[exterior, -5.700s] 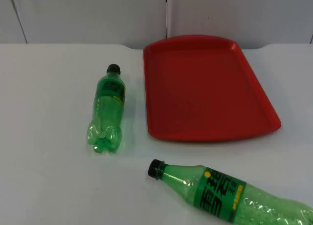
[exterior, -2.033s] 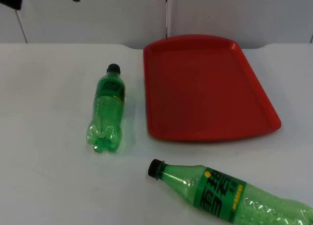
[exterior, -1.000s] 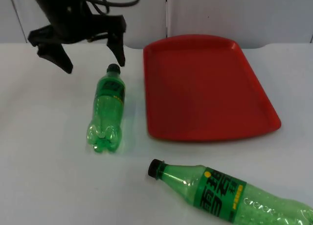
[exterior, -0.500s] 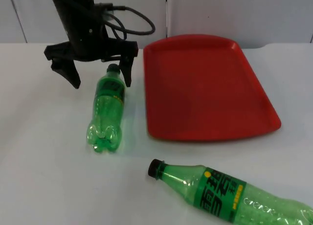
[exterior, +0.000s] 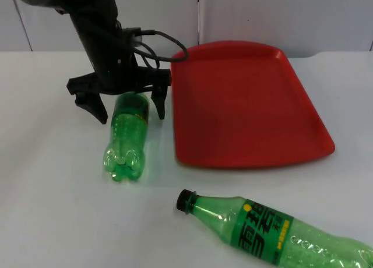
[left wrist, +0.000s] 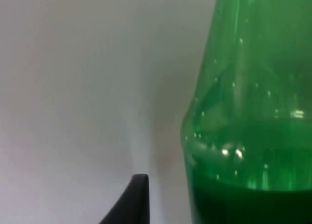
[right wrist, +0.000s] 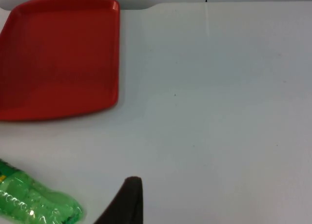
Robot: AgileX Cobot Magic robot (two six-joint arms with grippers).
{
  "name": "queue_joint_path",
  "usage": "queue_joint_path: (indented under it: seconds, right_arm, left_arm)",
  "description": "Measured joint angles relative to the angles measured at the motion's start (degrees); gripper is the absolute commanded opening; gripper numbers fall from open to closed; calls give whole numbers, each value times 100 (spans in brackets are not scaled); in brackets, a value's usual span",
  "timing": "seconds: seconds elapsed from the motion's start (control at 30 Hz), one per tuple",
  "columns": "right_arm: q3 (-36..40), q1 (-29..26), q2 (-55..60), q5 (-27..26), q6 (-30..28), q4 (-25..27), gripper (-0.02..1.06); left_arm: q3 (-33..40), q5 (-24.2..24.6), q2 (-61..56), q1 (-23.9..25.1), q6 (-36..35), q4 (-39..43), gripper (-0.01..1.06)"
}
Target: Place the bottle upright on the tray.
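— At nine o'clock of the red tray (exterior: 245,105): what lies there?
— Small green bottle (exterior: 125,140), flat, translucent, ribbed; left gripper (exterior: 128,108) spread astride its neck. Larger bottle (exterior: 280,233) at six o'clock. Right gripper: cannot tell.

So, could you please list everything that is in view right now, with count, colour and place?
small bottle: one, green, lying on its side on the table left of the tray, neck end between the left gripper's fingers.
large bottle: one, green with a black cap and green label, lying on its side at the table's near edge, in front of the tray.
tray: one, red, flat on the table towards the partition wall, nothing on it.
table: one, white.
partition wall: one, grey, behind the table.
left gripper: black, open, lowered astride the small bottle's upper part.
right gripper: black fingertip above the table, waiting.
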Motion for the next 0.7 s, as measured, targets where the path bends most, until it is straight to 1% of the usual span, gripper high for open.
queue_joint_path:
  seconds: [0.13,0.33,0.43,0.47,0.5,0.57,0.6,0.7]
  right_arm:
    - [0,0,0,0,0,0,105]
    - [0,0,0,0,0,0,105]
    - [0,0,0,0,0,0,105]
    - [0,0,0,0,0,0,105]
    - [0,0,0,0,0,0,105]
    - [0,0,0,0,0,0,105]
    - [0,0,0,0,0,0,105]
    - [0,0,0,0,0,0,105]
  left_arm:
    - [0,-113,92,0,0,-5,105]
    - [-21,-124,203,0,0,-24,105]
    - [-35,-124,208,0,0,-24,103]
    - [-35,-124,208,0,0,-24,100]
    - [-35,-124,217,0,0,-24,94]
    - [-35,-124,217,0,0,-11,77]
    - [-35,-113,217,0,0,-11,77]
    - [-35,-36,230,0,0,-11,43]
